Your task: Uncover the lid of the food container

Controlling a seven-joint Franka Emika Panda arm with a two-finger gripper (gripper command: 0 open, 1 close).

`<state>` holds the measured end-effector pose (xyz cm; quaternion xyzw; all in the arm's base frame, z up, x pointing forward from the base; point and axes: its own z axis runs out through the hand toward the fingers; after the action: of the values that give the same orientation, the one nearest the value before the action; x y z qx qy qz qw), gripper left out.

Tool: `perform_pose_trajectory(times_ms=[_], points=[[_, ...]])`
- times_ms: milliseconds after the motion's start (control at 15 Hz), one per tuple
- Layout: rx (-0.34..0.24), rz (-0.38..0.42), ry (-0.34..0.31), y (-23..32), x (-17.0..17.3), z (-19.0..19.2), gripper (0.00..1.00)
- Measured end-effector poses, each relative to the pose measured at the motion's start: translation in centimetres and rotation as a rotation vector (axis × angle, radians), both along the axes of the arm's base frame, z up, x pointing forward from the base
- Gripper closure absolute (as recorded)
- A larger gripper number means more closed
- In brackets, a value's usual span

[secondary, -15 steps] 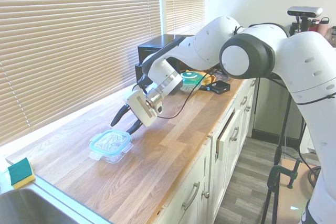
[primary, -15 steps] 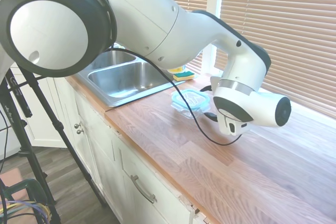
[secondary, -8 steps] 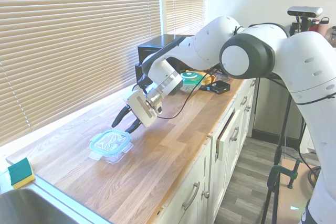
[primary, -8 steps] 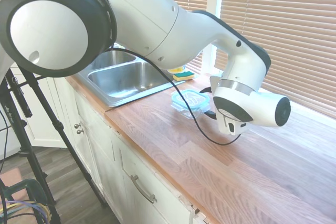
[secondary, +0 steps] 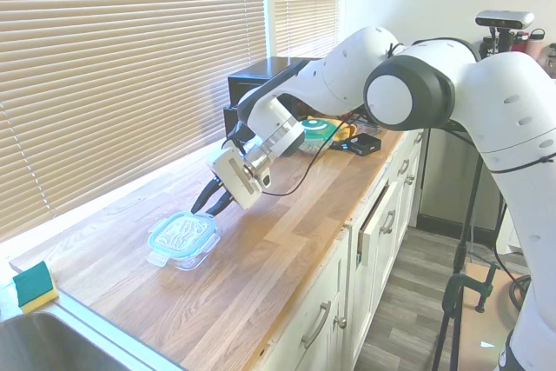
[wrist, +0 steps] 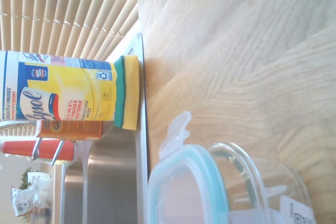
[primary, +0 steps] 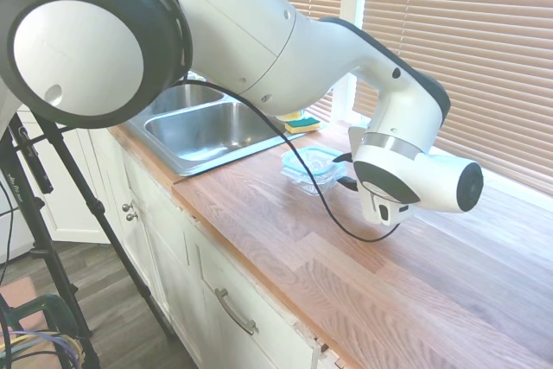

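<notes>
Reaching in low and tilted, the gripper (secondary: 214, 202) has its dark fingers (secondary: 208, 196) spread apart at the near edge of the lid (secondary: 182, 233), one on each side of that rim, not visibly clamped on it. That slanted approach probably suits catching the lid's edge or a clip tab and prying upward. The lid lies flat on the food container (secondary: 184, 252), which sits on the wooden counter (secondary: 287, 241) just ahead of the fingers. Further beyond them lie the sponge (wrist: 126, 92), the Lysol tub (wrist: 58, 92) and the sink (primary: 203, 127). In the first exterior view the wrist housing hides most of the fingers and part of the container. Whether a fingertip actually touches the rim cannot be told. The wrist view crops the lid at its edge.
</notes>
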<state>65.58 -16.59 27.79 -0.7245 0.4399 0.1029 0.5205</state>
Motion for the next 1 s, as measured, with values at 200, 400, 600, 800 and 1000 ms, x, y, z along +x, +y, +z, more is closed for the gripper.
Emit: perform_pose_trajectory(times_ms=[200, 400, 600, 800, 1000], points=[[0.001, 0.003, -0.003, -0.1, -0.2, -0.2, 1.00], [0.002, 0.007, -0.006, -0.2, -0.3, -0.2, 1.00], [-0.001, 0.006, -0.019, -0.5, -0.3, 0.6, 1.00], [-0.010, 0.010, -0.051, -0.2, -0.6, 3.1, 1.00], [-0.029, 0.039, -0.089, 1.9, -1.5, 6.7, 1.00]])
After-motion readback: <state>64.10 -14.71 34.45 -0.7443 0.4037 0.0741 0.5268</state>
